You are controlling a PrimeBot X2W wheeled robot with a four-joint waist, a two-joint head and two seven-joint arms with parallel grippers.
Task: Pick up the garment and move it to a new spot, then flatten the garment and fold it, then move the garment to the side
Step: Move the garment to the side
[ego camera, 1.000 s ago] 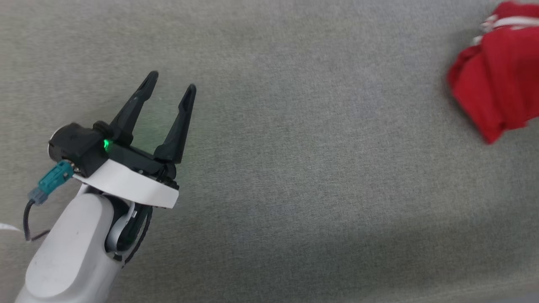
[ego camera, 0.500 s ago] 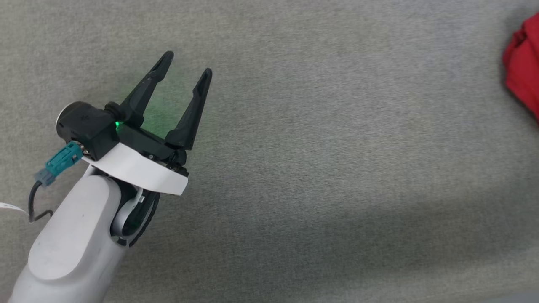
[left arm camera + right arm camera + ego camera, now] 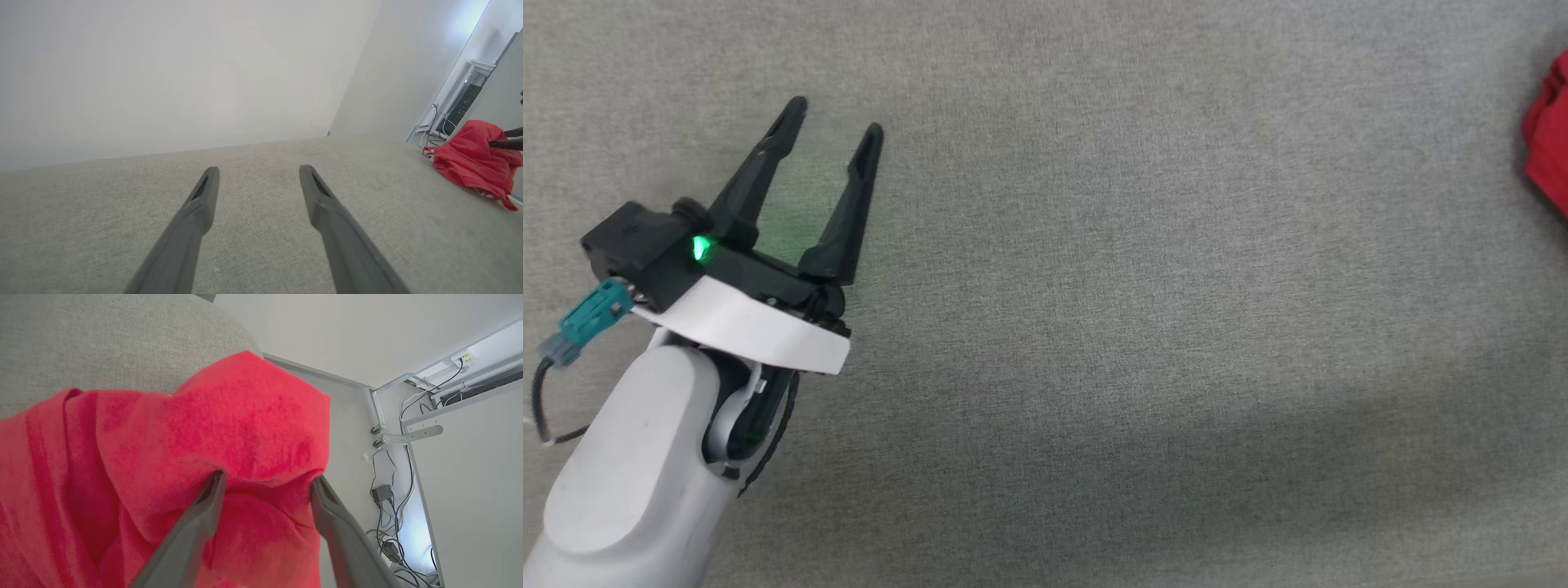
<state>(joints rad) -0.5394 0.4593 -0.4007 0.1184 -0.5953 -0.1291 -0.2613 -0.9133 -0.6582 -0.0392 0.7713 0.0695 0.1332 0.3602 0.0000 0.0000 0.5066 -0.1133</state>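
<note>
The garment (image 3: 1550, 139) is a bright red crumpled heap, cut off by the right edge of the head view. In the left wrist view the garment (image 3: 466, 159) lies bunched near the grey surface's far right edge. My right gripper (image 3: 267, 475) is open, its fingers spread wide and pushed into the red garment (image 3: 204, 416), with cloth draped over and between the tips. The right gripper (image 3: 497, 137) also pokes in from the right against the heap. My left gripper (image 3: 836, 116) stands open and empty over bare fabric, far left of the garment. Its fingers (image 3: 327, 204) hold nothing.
A wide grey fabric surface (image 3: 1135, 327) spreads under both arms. Its edge runs just behind the garment, with a white wall (image 3: 163, 73) beyond. Cables and a power adapter (image 3: 383, 493) hang beside a white frame past that edge.
In the head view the garment has slid from a large red heap at the upper right to a sliver at the right edge. The left gripper has shifted slightly and stays open.
</note>
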